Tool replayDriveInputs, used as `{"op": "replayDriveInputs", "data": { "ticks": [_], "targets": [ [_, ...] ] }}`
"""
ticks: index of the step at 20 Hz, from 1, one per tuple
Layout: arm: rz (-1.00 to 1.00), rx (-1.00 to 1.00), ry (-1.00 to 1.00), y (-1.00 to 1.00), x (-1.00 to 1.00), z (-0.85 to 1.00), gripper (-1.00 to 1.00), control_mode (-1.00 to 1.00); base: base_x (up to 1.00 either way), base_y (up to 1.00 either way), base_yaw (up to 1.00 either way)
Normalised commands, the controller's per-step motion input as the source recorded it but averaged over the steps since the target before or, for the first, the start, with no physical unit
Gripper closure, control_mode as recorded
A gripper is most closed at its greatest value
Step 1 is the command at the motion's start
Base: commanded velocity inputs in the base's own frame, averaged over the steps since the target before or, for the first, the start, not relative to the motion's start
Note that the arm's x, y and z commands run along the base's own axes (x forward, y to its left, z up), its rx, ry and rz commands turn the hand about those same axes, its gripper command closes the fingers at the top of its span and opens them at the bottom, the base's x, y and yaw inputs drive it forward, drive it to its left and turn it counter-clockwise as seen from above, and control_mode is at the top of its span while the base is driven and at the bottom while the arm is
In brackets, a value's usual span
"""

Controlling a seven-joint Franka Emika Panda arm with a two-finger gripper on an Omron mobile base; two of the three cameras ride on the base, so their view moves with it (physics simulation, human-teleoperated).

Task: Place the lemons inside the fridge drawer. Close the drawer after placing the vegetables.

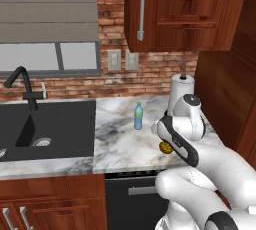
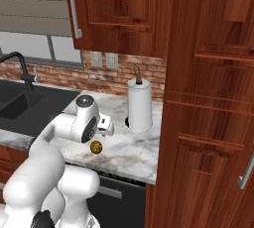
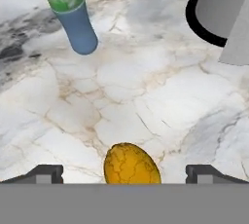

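Observation:
One lemon (image 3: 131, 165), yellow-orange and egg-sized, lies on the marble counter (image 3: 121, 101) near its front edge. My gripper (image 3: 126, 174) hovers just above it, open, its two dark fingertips (image 3: 48, 173) standing wide on either side with the fruit between them and untouched. From the base cameras the lemon (image 1: 165, 147) (image 2: 95, 147) sits just below the hand (image 2: 104, 125). The fridge drawer is out of view.
A blue bottle (image 1: 138, 116) (image 3: 70, 16) stands behind the lemon to the left. A paper towel roll (image 2: 139, 105) (image 3: 223, 9) stands at the back right. A black sink (image 1: 45, 129) lies left, tall wooden cabinets (image 2: 208, 123) right.

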Motion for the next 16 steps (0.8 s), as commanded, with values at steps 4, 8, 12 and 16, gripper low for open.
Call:
{"op": "replayDriveInputs", "data": {
  "ticks": [4, 8, 12, 16],
  "targets": [
    [0.21, -0.11, 0.26, 0.00, 0.16, -0.73, -1.00, -1.00, 0.00, 0.00, 0.00],
    [0.25, -0.06, 0.13, -0.02, 0.03, -0.55, -1.00, -1.00, 0.00, 0.00, 0.00],
    [0.21, -0.03, 0.02, -0.14, -0.15, -0.31, -1.00, -1.00, 0.00, 0.00, 0.00],
    [0.19, -0.04, 0.02, -0.02, -0.11, -0.29, -1.00, -1.00, 0.00, 0.00, 0.00]
  ]
}}
